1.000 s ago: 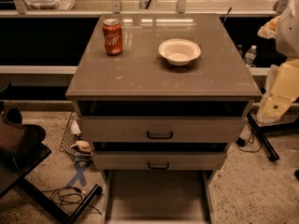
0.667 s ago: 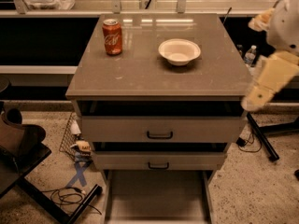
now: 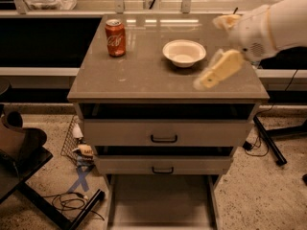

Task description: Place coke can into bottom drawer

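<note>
The coke can (image 3: 115,37) is likely light, smooth and dentable; grasp it mid-body. The gripper (image 3: 217,73) hovers right of the white bowl (image 3: 184,52); it is open.

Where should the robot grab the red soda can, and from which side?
Probably around the middle of the coke can, on its round side, coming level from the front: it stands upright, back left on the cabinet top. The gripper hovers over the right side, past the white bowl, so it should pass in front of that.
</note>
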You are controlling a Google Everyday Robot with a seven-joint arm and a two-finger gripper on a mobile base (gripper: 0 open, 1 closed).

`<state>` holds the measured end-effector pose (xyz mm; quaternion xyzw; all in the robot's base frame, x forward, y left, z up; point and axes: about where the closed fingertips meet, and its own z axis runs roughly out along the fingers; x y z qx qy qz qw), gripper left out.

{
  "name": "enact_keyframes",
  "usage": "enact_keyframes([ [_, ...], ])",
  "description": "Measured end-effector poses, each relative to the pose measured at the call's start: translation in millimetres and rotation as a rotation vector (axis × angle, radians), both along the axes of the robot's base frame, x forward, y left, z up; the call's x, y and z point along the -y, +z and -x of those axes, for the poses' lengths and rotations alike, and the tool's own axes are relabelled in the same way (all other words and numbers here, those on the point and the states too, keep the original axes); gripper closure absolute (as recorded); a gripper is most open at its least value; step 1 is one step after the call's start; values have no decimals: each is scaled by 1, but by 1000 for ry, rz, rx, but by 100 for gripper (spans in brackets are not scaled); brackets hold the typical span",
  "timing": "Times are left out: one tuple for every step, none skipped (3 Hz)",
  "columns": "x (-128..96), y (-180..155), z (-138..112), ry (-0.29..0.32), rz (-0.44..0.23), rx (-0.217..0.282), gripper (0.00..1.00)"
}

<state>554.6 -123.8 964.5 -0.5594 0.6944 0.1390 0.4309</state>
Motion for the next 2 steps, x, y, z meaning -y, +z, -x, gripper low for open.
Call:
enact_keyframes([
  [-58, 19, -29, 24, -273, 63, 0],
  [-82, 43, -46, -2, -384, 113, 0],
])
